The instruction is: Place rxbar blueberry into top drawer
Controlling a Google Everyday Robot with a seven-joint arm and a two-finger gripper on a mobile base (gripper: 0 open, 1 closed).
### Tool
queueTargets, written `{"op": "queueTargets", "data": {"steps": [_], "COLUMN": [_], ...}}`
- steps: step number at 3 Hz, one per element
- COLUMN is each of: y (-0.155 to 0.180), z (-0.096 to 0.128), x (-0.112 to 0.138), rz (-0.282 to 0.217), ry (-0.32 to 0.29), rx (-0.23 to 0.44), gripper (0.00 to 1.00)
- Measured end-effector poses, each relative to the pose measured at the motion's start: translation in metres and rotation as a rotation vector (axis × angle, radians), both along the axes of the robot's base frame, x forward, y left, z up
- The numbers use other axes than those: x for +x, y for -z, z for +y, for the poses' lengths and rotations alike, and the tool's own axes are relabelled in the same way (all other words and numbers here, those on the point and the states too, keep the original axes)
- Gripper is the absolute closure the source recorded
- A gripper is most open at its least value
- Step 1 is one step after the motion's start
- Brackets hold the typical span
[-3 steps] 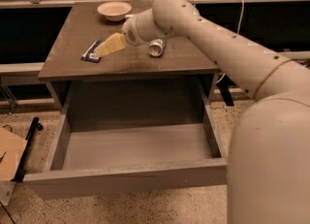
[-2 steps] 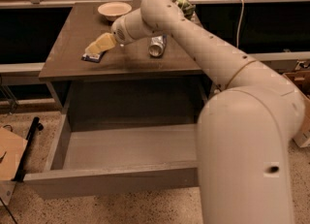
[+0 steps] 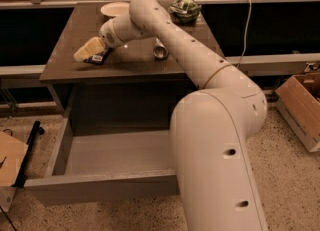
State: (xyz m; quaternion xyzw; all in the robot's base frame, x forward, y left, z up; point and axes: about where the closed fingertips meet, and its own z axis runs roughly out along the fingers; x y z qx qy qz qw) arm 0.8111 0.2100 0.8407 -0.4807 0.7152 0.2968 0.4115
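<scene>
Tool is at the front-left part of the counter, low over the rxbar blueberry and overlapping its left end in this view. Can't tell how far the tool is open, but it doesn't have hold of the bar yet. The bar lies flat on the counter, near the left edge and a bit back from the front edge.

Vs 1 s ago: the tool has slid further toward the left edge, from beside the can to right over the bar. The bar looks approx. where it was. The arm now sweeps across the middle of the view, w/ its big lower link hiding the right half of the top drawer.

The drawer is pulled out below the counter front. A bowl sits near the back edge and a green bag toward the back-right corner.
</scene>
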Motion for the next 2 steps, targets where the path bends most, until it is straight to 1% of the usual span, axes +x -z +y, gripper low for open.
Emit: {"op": "queueTargets", "data": {"steps": [1,2], "y": [0.0105,0.0156], "z": [0.0102,0.007], "x": [0.0017,0.0037], "rz": [0.034,0.056], "ry": [-0.015,0.001], "rx": [0.003,-0.001], "gripper": [0.17,0.41]}}
